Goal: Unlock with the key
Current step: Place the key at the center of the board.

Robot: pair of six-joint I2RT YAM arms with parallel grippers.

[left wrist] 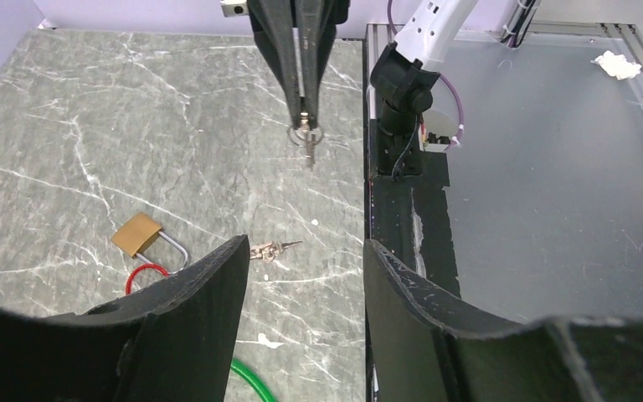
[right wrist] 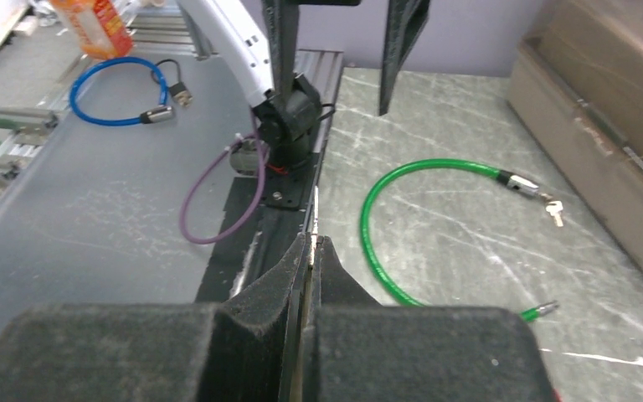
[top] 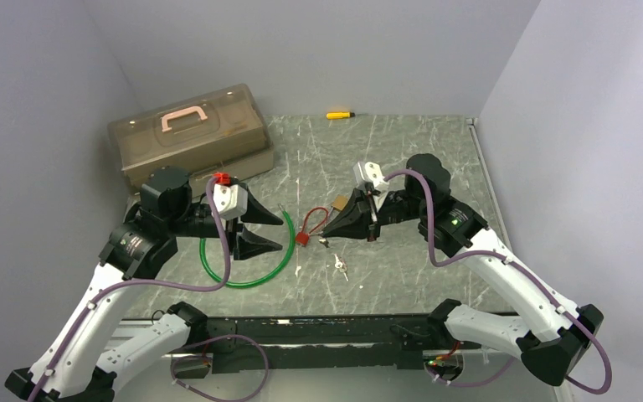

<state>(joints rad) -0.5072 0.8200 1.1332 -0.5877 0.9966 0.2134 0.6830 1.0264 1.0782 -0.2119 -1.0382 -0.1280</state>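
A brass padlock [left wrist: 136, 234] with a silver shackle lies on the marble table, and a red padlock's loop [left wrist: 145, 273] lies beside the shackle. In the top view the padlock [top: 336, 203] sits just behind my right gripper [top: 324, 233]. That gripper is shut on a small key [left wrist: 307, 142], whose blade and ring hang out of the fingertips [right wrist: 312, 243]. Only a thin metal edge of the key [right wrist: 311, 219] shows in the right wrist view. My left gripper [top: 282, 232] hovers open left of the padlock, nothing between its fingers [left wrist: 218, 276].
A spare bunch of keys [top: 340, 266] lies on the table near the front. A green cable lock [top: 251, 276] lies under my left gripper. A brown toolbox [top: 188, 134] stands back left. A yellow tool [top: 340, 115] lies at the far edge.
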